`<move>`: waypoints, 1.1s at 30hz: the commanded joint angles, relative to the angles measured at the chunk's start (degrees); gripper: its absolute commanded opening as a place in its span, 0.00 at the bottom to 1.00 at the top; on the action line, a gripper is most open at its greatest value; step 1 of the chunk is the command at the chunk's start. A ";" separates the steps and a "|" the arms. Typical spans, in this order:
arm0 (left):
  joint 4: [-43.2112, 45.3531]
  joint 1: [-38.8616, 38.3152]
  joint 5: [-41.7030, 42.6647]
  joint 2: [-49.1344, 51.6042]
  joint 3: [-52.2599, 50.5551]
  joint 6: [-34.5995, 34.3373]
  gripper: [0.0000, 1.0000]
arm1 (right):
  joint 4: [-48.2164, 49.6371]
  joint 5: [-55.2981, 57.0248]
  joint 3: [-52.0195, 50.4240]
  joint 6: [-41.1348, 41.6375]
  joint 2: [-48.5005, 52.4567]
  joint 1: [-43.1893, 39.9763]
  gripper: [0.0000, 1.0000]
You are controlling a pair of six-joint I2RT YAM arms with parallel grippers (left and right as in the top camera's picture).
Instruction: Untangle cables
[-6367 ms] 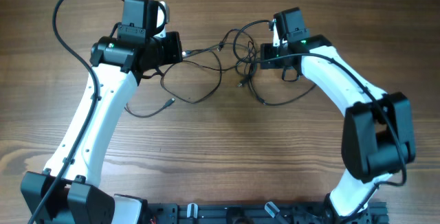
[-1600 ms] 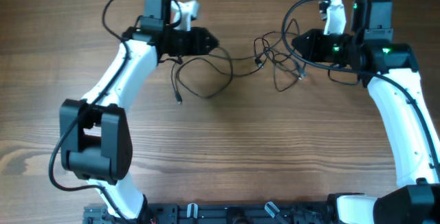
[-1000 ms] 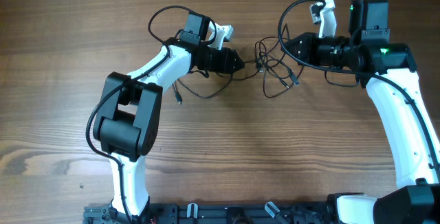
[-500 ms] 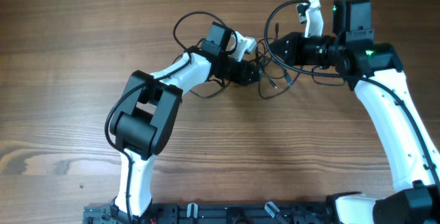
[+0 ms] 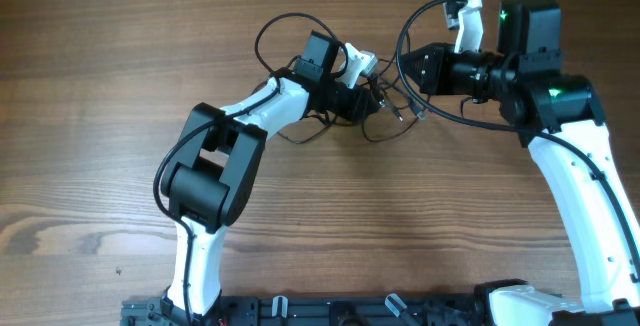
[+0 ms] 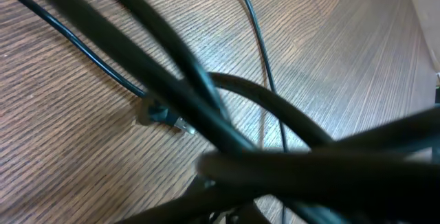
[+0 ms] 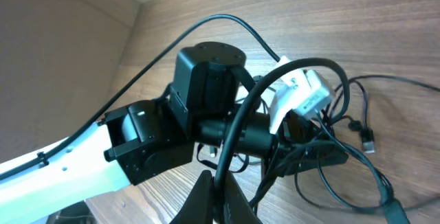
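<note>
Carrying everything, the table (image 5: 100,116): brown wood grain that fills the overhead view.
Right arm (image 5: 575,176): white, rising from the near right edge, bending at the far side and pointing its black wrist leftward toward the middle.
Left arm (image 5: 215,166): white with a black elbow block, rising from the near edge left of centre and slanting right toward the far middle.
Left arm's own lead (image 5: 268,34): a thicker black loop arching over the left wrist, not one of the thin wires.
Right tool (image 5: 408,68): clenched. In the right wrist view a dark strand runs up past its fingers (image 7: 203,200), but it is the arm's own lead, and no cable shows in its grip.
Left tool (image 5: 375,106): clenched, with its tip buried in the tangle just beside the right tool. I cannot tell whether a strand is caught in it, because the left wrist view is filled with blurred dark strands close to the lens.
Cables (image 5: 392,108): thin black wires bunched in a small knot at the far middle of the table, between the two tools and touching both. A slack loop sags from the knot toward the near side.
Plug ends: one small plug (image 6: 163,114) lies flat on the wood in the left wrist view, at the end of a thin wire. Another plug (image 7: 368,140) shows at the right of the right wrist view, near the left tool.
</note>
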 commanded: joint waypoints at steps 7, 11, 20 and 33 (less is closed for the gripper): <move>-5.31 6.45 -1.46 0.63 -0.11 0.59 0.07 | -5.86 19.45 0.79 1.05 -1.07 0.26 0.04; -8.37 13.09 -0.87 -2.64 -0.11 0.63 0.07 | -8.15 27.65 0.79 1.05 -1.05 0.17 0.04; -12.33 20.72 -1.07 -20.50 -0.11 -1.05 0.08 | -12.00 43.58 0.76 1.29 3.06 0.17 0.04; -24.39 25.22 -2.05 -26.88 -0.11 0.44 0.21 | -10.71 44.28 -0.68 3.54 12.22 0.24 0.05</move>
